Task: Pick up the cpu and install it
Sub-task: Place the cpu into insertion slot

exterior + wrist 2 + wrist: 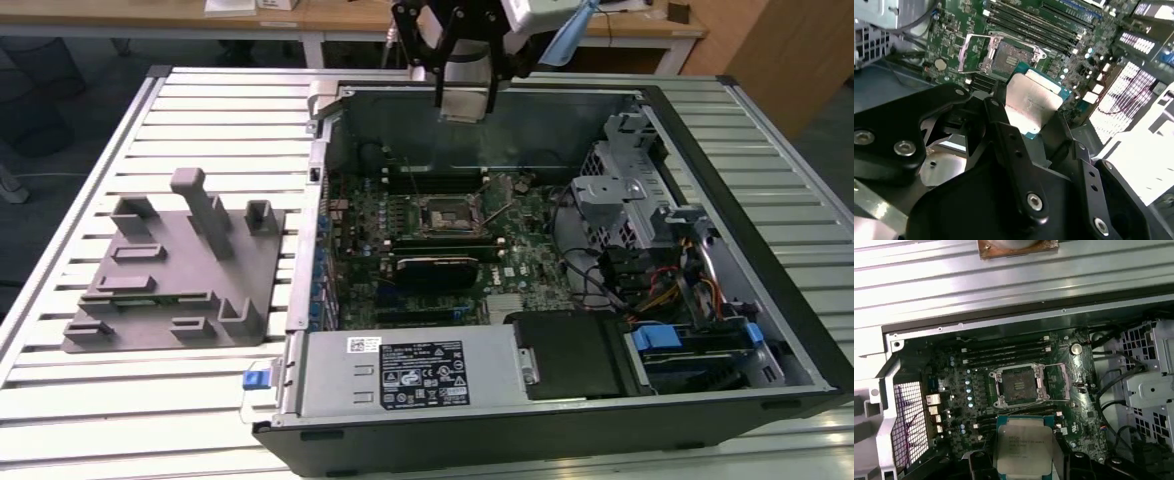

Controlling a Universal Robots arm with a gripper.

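You have one small flat square cpu with a pale silver-grey metal top (1031,102), and your gripper (1030,131) has it clamped between its two black fingers (1004,137), one on each of two opposite edges. In the exterior view the gripper (467,95) hangs over the edge of the one open black computer case (534,445) that lies farthest from that camera. The cpu (463,104) is in the air there, touching nothing but the fingers.

Inside the case lies one green motherboard (954,390). Its single square cpu socket (1019,386) has its metal frame lifted open and nothing seated in it. In both wrist views the cpu sits near the socket but apart from it.

Outside the case, on the exterior view's left, one grey plastic tray with upright posts (174,270) rests on the slatted metal worktop (200,110), just beside the case wall.
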